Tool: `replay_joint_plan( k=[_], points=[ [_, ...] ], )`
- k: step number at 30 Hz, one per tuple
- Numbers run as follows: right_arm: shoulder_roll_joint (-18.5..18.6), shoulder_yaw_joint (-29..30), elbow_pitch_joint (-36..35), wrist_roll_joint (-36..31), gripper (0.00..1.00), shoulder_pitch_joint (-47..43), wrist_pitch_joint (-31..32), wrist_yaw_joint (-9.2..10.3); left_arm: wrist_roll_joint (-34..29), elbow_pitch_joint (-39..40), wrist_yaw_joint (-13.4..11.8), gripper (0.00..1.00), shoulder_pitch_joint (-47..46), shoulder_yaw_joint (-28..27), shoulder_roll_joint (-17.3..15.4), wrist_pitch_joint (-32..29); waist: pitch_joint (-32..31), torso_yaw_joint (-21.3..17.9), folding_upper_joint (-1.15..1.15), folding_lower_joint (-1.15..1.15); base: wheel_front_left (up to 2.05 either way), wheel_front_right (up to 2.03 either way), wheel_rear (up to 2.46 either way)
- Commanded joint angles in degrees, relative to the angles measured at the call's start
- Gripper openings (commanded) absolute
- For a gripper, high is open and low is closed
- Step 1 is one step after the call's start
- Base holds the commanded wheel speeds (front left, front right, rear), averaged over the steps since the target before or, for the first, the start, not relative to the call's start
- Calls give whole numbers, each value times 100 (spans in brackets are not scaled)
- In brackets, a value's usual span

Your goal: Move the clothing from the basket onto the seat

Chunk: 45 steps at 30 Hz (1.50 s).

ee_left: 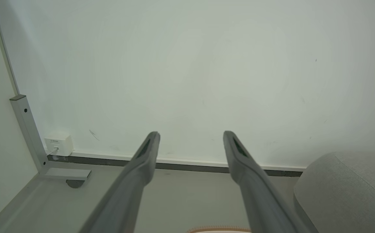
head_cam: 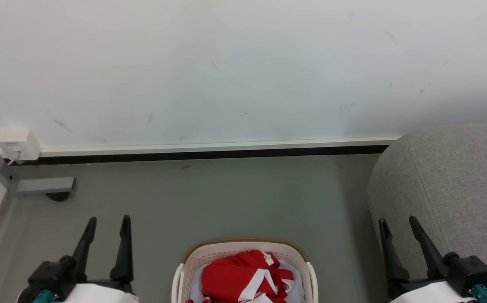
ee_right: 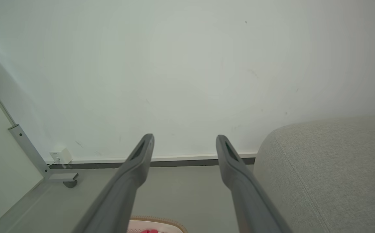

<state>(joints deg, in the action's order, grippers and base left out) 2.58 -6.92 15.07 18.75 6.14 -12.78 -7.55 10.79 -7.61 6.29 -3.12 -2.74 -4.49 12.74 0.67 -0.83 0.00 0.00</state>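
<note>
Nothing picked yet: your left gripper (head_cam: 109,219) and right gripper (head_cam: 396,219) flank the basket (head_cam: 243,243), spread and empty, so lower one onto the clothing (head_cam: 239,275) inside it.

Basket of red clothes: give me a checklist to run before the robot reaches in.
1. Clothing lying in the basket, top exposed: ok.
2. Left gripper open and empty: ok.
3. Right gripper open and empty: ok.
4. Seat at the robot's right, visible part bare: ok.
5. A gripper above the clothing: not ok, both flank the basket.
6. Number of garments: cannot tell, pile is bunched and cut off by the head view's edge.
</note>
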Motion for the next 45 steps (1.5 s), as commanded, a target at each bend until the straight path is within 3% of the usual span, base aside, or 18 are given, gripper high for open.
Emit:
replay_joint_plan(
  k=[1,20,45],
  points=[
    [47,-12,-34,-133,100,93,-52,10,-165,4,17,100,10,-5,-45,68,1,-4,0,0,0,0,0],
    [49,-102,-46,-694,100,86,-259,12,-827,-107,69,100,-10,-94,35,250,7,-9,0,0,0,0,0],
    [47,-86,-45,-425,100,87,-237,12,-518,-279,119,100,-52,-158,88,244,98,-91,0,0,0,0,0]
  ],
)
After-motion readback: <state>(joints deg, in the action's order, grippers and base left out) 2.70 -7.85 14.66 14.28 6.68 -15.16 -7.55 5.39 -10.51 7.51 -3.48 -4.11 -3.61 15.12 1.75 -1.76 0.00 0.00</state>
